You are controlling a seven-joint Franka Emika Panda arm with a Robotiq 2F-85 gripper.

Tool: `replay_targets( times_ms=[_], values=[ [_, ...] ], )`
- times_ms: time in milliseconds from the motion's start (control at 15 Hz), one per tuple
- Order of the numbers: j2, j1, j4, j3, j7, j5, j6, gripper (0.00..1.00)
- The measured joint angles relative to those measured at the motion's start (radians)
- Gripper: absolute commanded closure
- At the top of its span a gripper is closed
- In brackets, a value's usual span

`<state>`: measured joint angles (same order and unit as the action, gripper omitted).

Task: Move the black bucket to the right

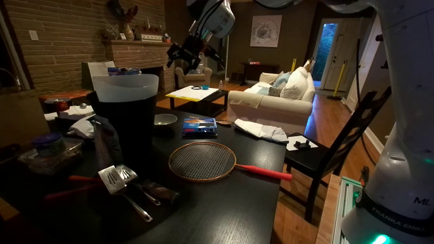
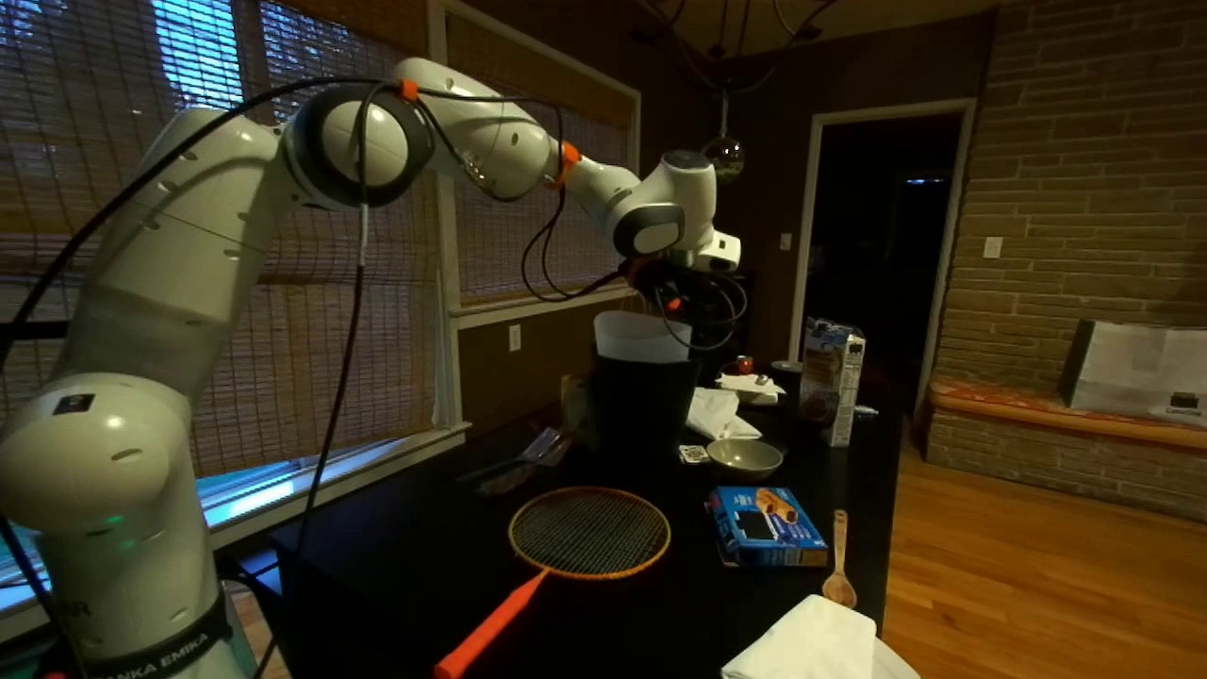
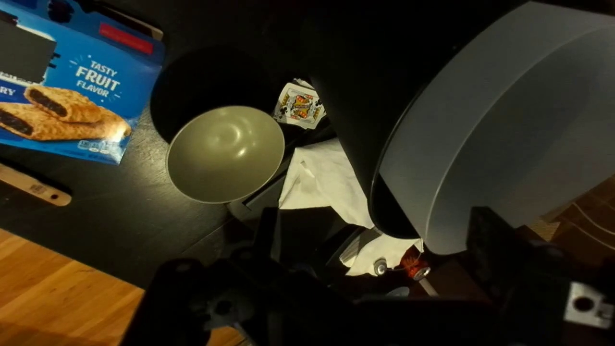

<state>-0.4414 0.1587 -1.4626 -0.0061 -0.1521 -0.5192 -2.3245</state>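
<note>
"You've got your pincer (image 3: 375,223) spread wide."

"Yes, and you'll find your black bucket (image 1: 131,117) upright on the worktop (image 1: 217,217), near the pale bowl (image 1: 165,119) and the red-handled racket (image 1: 218,162)."

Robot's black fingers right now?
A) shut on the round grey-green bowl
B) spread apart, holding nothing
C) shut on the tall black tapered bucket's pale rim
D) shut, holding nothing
B: in the wrist view the black fingers stand wide apart with nothing gripped between them, and an exterior view shows a gap between them and the tall black tapered bucket.
</note>
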Motion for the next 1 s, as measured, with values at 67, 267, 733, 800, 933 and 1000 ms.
replay_targets(
  times_ms=[67, 267, 733, 800, 933, 1000],
  values=[
    [-0.011, 0.0, 0.001, 0.01, 0.004, 0.0, 0.011, 0.0],
    [-0.06, -0.01, 0.003, 0.042, 0.008, 0.001, 0.029, 0.0],
    [-0.144, -0.029, 0.059, 0.043, 0.084, 0.029, 0.019, 0.0],
    [-0.158, -0.029, 0.077, 0.044, 0.096, 0.03, 0.008, 0.0],
    [-0.198, -0.035, 0.125, 0.046, 0.126, 0.036, -0.011, 0.0],
    [-0.223, -0.04, 0.157, 0.046, 0.142, 0.044, -0.014, 0.0]
  ],
)
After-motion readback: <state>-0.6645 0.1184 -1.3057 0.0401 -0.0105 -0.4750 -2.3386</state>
